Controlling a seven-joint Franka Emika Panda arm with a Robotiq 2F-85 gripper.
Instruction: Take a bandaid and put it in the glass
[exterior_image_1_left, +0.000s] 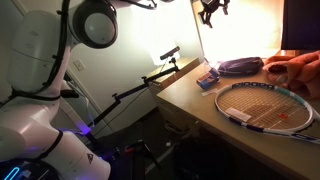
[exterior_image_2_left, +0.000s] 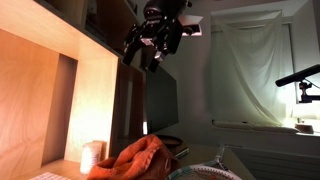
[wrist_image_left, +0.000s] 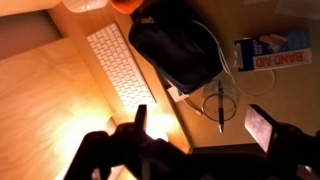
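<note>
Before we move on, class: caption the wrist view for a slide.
Gripper, jaws open, above a desk with white keyboard, black pouch and Band-Aid box.

- Black: end effector (wrist_image_left: 200, 125), and the pouch (wrist_image_left: 178, 50) beneath it.
- White: keyboard (wrist_image_left: 125, 65) beneath it, beside the pouch.
- Blue, with a white panel and red lettering: box (wrist_image_left: 270, 52) beneath it.
- Warm pale wood grain: worktop (wrist_image_left: 40, 90).
- Orange: cloth (exterior_image_2_left: 135, 160).
- White-and-black frame, pale criss-cross strings: racket (exterior_image_1_left: 268, 105).
</note>
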